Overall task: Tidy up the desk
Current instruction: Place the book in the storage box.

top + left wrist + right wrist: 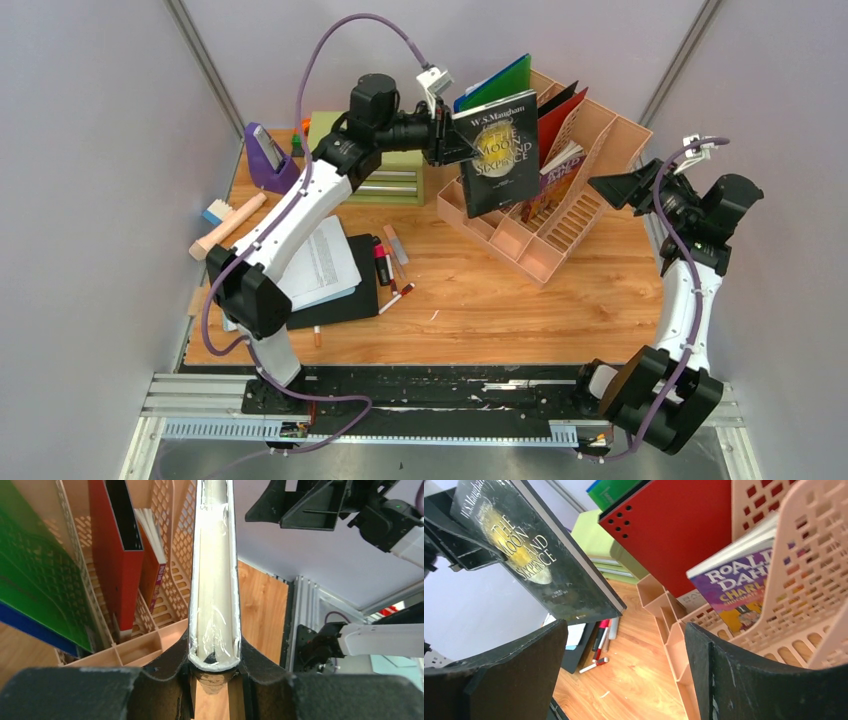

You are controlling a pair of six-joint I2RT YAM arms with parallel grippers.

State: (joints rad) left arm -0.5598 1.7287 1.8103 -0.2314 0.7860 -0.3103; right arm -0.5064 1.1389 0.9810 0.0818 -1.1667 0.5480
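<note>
Wood-grain tabletop (480,300) lies below both jaws. The left jaws pinch the black book (500,150) by one edge, the file rack (560,235) beneath them; the right jaws stand wide, empty, beside it. Held so narrowly, the book may swing and catch a divider.

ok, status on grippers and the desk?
Left gripper shut on black paperback book, over peach plastic file rack. Right gripper open, empty. Orange-brown wood-grain desk: pens, papers loose left.
</note>
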